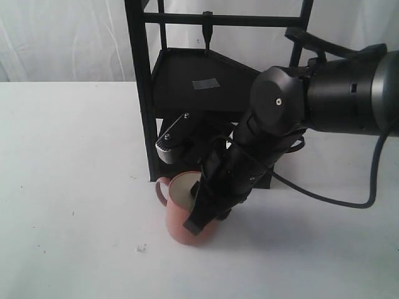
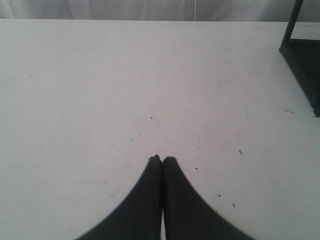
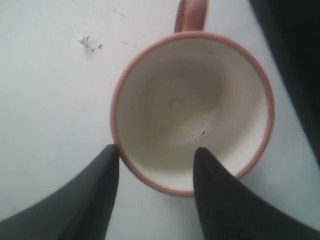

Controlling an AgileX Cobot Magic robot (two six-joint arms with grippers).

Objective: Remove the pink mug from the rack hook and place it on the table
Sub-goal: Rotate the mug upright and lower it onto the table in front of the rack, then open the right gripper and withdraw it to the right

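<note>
Your worktop (image 1: 75, 187) is wide and white. The rack (image 1: 144, 93) stands near the middle of its far edge.

Your right pincer (image 3: 156, 152) reaches down just in front of the rack's foot. Its jaws are partly open and straddle the mug's wall, one finger outside and one inside, with a gap too wide to be clamping anything.

The pink mug (image 1: 174, 227) is off the rack and stands upright on the worktop, about midway between the left and right edges. Treat it as rigid, probably glazed ceramic: fairly weighty, slick on the pads, and liable to chip if knocked against the metal frame. The wall at the rim, opposite the handle, looks like your best hold.

Your left pincer (image 2: 162, 159) is closed on nothing, its fingers pressed together over bare worktop.

The loop handle (image 1: 162, 190) points toward the left edge and looks too thin to pinch safely. The rack hook (image 1: 207, 34) hangs bare from the top crossbar.
</note>
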